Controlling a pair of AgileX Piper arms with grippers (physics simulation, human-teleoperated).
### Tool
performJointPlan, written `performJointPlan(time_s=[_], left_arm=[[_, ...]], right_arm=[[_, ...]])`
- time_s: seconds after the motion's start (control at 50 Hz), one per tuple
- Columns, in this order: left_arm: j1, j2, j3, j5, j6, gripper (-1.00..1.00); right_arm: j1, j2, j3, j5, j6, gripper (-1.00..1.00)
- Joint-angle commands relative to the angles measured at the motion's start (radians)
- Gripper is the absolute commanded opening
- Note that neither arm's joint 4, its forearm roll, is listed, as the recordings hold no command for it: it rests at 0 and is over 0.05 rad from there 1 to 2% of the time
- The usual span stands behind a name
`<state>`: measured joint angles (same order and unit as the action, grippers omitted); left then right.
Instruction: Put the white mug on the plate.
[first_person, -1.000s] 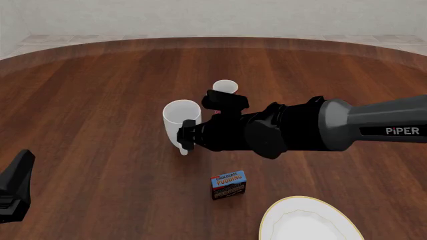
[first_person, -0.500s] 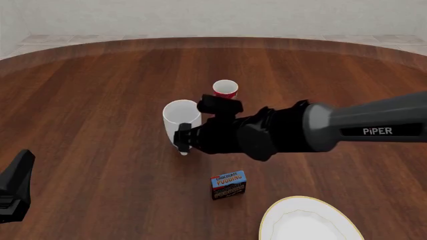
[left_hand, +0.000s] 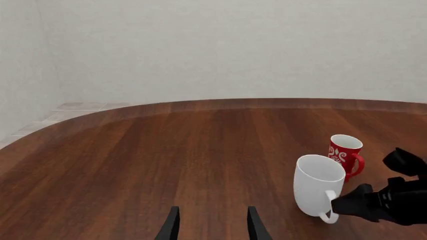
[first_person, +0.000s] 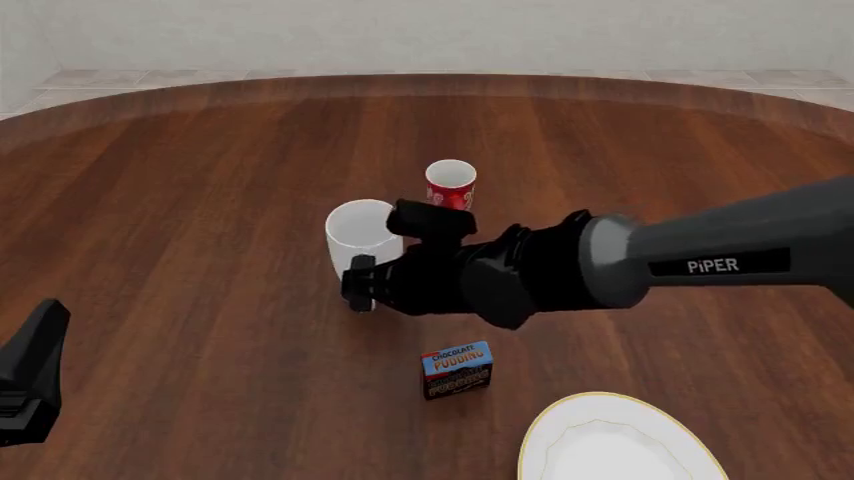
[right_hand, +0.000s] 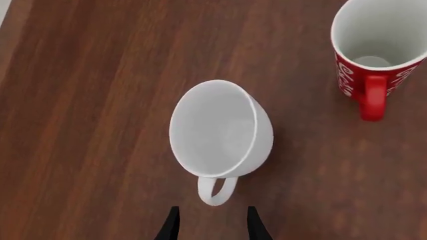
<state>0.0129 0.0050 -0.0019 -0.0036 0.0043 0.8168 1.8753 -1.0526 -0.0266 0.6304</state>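
Standing upright just ahead of the right gripper's spread jaws (handle toward them), the white mug.

A round dark wooden table stands on pale tiled floor before plain off-white walls.

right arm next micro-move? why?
Probably ease the right claw forward so its open fingers straddle the white mug's handle, then close. The handle sits just ahead of the fingertips, untouched, and the white mug stands upright, far from the plate.
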Motion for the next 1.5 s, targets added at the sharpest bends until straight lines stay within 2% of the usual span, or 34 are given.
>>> performJointPlan(time_s=[0.02,0.56,1.5], left_arm=[[0.0,0.0,0.0,0.0,0.0,1.0],[0.0,0.0,0.0,0.0,0.0,1.0],[0.0,0.0,0.0,0.0,0.0,1.0]], right_arm=[[0.006,0.023,-0.006,-0.013,0.012,1.0],[0.018,0.089,-0.019,-0.052,0.034,1.0],[0.017,0.142,-0.081,-0.03,0.022,1.0]])
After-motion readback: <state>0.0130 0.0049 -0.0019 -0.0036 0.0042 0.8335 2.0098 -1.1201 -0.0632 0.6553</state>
